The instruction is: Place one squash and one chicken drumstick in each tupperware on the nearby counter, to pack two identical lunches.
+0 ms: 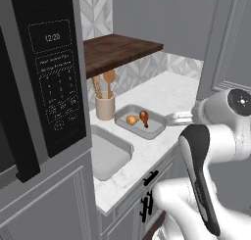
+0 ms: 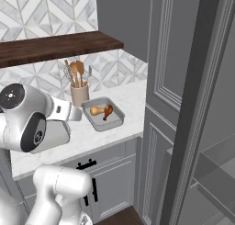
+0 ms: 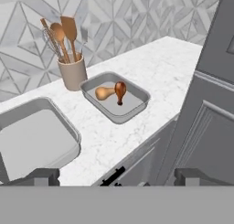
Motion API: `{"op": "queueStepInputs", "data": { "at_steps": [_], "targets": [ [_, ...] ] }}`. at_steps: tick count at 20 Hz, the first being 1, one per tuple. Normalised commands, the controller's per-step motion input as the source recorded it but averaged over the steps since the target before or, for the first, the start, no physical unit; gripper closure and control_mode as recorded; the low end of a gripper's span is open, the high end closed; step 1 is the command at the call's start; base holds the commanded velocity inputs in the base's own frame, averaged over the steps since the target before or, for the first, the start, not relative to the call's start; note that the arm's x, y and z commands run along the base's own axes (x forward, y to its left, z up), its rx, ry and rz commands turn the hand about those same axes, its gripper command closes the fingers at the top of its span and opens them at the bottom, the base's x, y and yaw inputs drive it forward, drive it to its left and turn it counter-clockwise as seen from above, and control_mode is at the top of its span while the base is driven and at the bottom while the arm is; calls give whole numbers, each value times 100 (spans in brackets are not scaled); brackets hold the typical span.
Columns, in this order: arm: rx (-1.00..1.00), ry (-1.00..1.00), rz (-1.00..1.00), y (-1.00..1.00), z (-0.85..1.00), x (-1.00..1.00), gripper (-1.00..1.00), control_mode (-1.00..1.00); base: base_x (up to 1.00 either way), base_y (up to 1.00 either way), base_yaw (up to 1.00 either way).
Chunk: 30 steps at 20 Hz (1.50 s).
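Observation:
Two grey tupperware trays lie on the white marbled counter [image 1: 164, 93]. The farther tupperware [image 3: 137, 109] holds a tan squash [image 3: 104, 93] and a dark red-brown chicken drumstick [image 3: 120, 90] side by side. The same squash [image 1: 132, 119] and drumstick [image 1: 144, 117] appear in the left base view. The nearer tupperware [image 3: 32, 143] has nothing in it. My gripper [image 3: 118, 177] hangs open off the counter's front edge, facing the trays, with nothing between its fingers. From the side it sits just right of the filled tray [image 1: 156, 130].
A tan cup of wooden utensils [image 3: 72, 73] stands behind the trays by the tiled wall. A dark wooden shelf [image 1: 117, 50] hangs above. A microwave [image 1: 46, 77] is at the left, and a tall grey cabinet [image 3: 212, 104] bounds the counter on the right.

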Motion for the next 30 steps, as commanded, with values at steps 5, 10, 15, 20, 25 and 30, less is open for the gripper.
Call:
{"op": "queueStepInputs", "data": {
  "at_steps": [5, 10, 15, 20, 25, 30],
  "targets": [
    [0, -7, 0, 3, 53, -60, -100, -100, 0, 0, 0],
    [0, -3, 0, 0, 17, -37, -100, 100, -58, 10, 0],
    [0, 0, 0, 0, 0, 0, -100, 100, -100, 58, 0],
    [0, 0, 0, 0, 0, 0, -100, 100, -100, 49, -1],
    [0, 0, 0, 0, 0, 0, -100, 100, -80, 2, -45],
    [0, 0, 0, 0, 0, 0, -100, 100, -62, -44, -63]
  ]
}}
